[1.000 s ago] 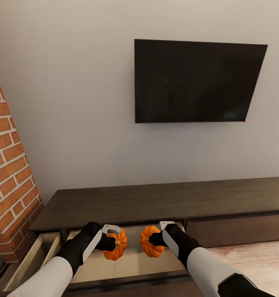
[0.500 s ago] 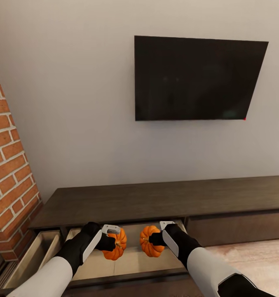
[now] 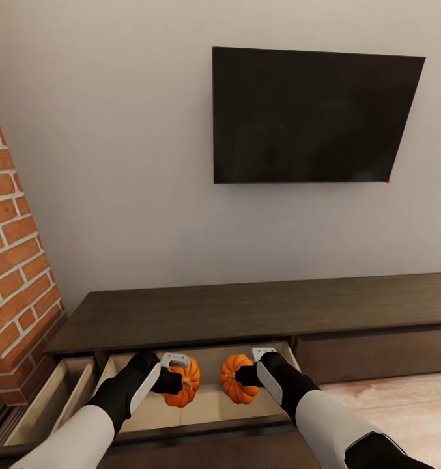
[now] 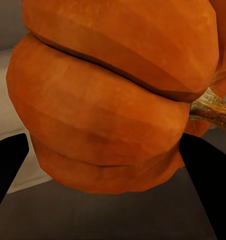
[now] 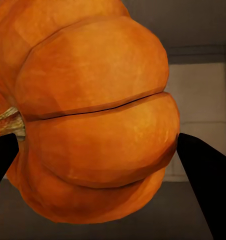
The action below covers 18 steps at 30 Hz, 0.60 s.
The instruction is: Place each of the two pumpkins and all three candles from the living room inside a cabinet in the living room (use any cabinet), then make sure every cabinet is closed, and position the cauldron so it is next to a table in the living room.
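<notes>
Two orange ribbed pumpkins hang side by side over the open middle drawer (image 3: 200,407) of the long dark brown cabinet (image 3: 259,312). My left gripper (image 3: 174,381) is shut on the left pumpkin (image 3: 185,384); its black fingers (image 4: 8,165) flank the pumpkin (image 4: 113,100) in the left wrist view. The right gripper (image 3: 245,376) is shut on the right pumpkin (image 3: 236,384), whose body (image 5: 93,120) sits between the black fingers (image 5: 203,175) in the right wrist view. Candles, cauldron and table are out of view.
A second drawer (image 3: 47,400) stands open at the cabinet's left end, beside a red brick wall (image 3: 15,260). A black TV (image 3: 311,117) hangs on the grey wall above. Closed drawer fronts (image 3: 376,355) run to the right, with light wood floor (image 3: 402,410) below.
The whole picture has shifted: the TV sits higher in view and more of the open drawer shows, so the camera moved. Both grippers still hold their pumpkins, now slightly lower over the drawer.
</notes>
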Available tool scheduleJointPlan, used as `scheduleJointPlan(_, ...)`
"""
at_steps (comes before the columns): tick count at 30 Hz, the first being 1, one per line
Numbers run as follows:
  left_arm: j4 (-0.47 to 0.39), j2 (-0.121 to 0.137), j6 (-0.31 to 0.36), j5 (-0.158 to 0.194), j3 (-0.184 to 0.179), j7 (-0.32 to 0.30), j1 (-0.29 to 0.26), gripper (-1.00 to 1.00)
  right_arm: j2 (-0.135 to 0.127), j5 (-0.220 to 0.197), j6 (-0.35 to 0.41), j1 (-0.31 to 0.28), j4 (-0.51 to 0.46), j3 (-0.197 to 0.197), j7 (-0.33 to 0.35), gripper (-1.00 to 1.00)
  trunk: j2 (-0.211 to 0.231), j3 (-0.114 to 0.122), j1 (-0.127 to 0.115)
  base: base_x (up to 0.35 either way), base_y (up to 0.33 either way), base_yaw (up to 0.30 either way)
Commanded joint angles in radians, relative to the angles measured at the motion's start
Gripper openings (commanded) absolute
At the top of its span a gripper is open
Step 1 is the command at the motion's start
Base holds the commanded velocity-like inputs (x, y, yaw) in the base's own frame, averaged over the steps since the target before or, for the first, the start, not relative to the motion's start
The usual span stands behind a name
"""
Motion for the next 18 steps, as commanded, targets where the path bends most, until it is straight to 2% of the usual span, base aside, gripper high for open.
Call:
scheduleJointPlan(1,-0.001,0.0,0.002,0.0,-0.002,0.0,-0.001,-1.0,0.0,-0.01,0.003,-0.001,-0.002,0.007,-0.009,-1.0,-0.008,-0.004,0.004,0.0,0.0,0.0)
scheduleJointPlan(18,-0.002,0.0,-0.018,0.0,-0.002,0.0,-0.001,-1.0,0.0,-0.01,0.003,-0.001,-0.002,0.007,-0.009,-1.0,-0.127,-0.057,0.069,0.0,0.0,0.0)
